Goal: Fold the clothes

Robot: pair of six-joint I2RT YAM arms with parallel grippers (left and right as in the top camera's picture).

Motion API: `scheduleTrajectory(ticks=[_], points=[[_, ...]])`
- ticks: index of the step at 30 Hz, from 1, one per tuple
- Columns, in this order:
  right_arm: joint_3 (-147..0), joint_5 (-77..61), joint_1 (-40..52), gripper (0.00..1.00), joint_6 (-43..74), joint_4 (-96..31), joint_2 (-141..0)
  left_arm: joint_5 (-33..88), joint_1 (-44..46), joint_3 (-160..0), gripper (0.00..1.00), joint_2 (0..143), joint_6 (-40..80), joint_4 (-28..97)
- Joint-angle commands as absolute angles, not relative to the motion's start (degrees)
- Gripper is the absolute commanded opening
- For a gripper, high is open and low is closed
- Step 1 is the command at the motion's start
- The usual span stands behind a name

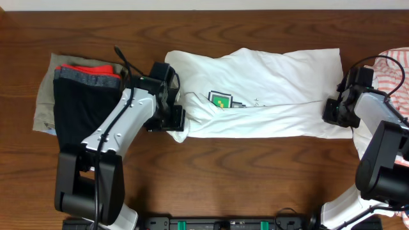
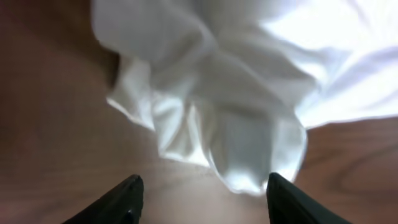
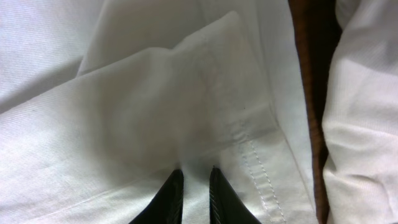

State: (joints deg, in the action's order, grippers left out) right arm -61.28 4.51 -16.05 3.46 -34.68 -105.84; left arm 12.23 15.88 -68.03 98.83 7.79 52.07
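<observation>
A white shirt with a small green-and-black square print lies across the middle of the table, its front edge folded over. My left gripper is at the shirt's bunched left end. In the left wrist view it stands open, with the crumpled white cloth just ahead and its lowest fold beside the right finger. My right gripper is at the shirt's right end. In the right wrist view it is slightly open over the white fabric near the stitched hem.
A stack of dark and red garments on an olive cloth lies at the left. A white orange-striped garment lies at the right edge, close behind the right arm. Bare brown wood runs along the front.
</observation>
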Motion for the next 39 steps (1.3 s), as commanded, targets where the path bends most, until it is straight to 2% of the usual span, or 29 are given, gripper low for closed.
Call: scheduleTrajectory(ticks=[1,8,15,29,33,35,36,37,39], points=[[-59.8,5.8,-16.6,0.15,4.2,-35.1,-106.5,6.7,15.9,-66.4,0.64,98.4,11.7,49.9],[-59.8,5.8,-16.6,0.15,4.2,-35.4,-106.5,8.0,15.7,-66.2,0.64,98.4,12.7,47.1],[-59.8,5.8,-16.6,0.15,4.2,-35.4,-106.5,23.6,15.8,-66.2,0.64,98.4,8.4,45.1],[-59.8,5.8,-16.6,0.16,4.2,-36.0,-106.5,23.3,15.8,-62.3,0.64,98.5,8.4,37.7],[-59.8,5.8,-16.6,0.16,4.2,-36.2,-106.5,18.5,15.8,-61.0,0.64,98.6,10.9,34.4],[-59.8,5.7,-16.6,0.15,4.2,-36.3,-106.5,16.1,15.8,-61.0,0.57,98.6,10.9,33.1],[-59.8,5.7,-16.6,0.16,4.2,-36.4,-106.5,15.6,15.8,-61.0,0.47,98.6,10.9,32.1],[-59.8,5.7,-16.6,0.16,4.2,-36.4,-106.5,15.6,15.8,-61.0,0.30,98.6,10.9,30.9],[-59.8,5.7,-16.6,0.16,4.2,-36.4,-106.5,15.8,15.8,-61.0,0.11,98.6,11.1,28.6]])
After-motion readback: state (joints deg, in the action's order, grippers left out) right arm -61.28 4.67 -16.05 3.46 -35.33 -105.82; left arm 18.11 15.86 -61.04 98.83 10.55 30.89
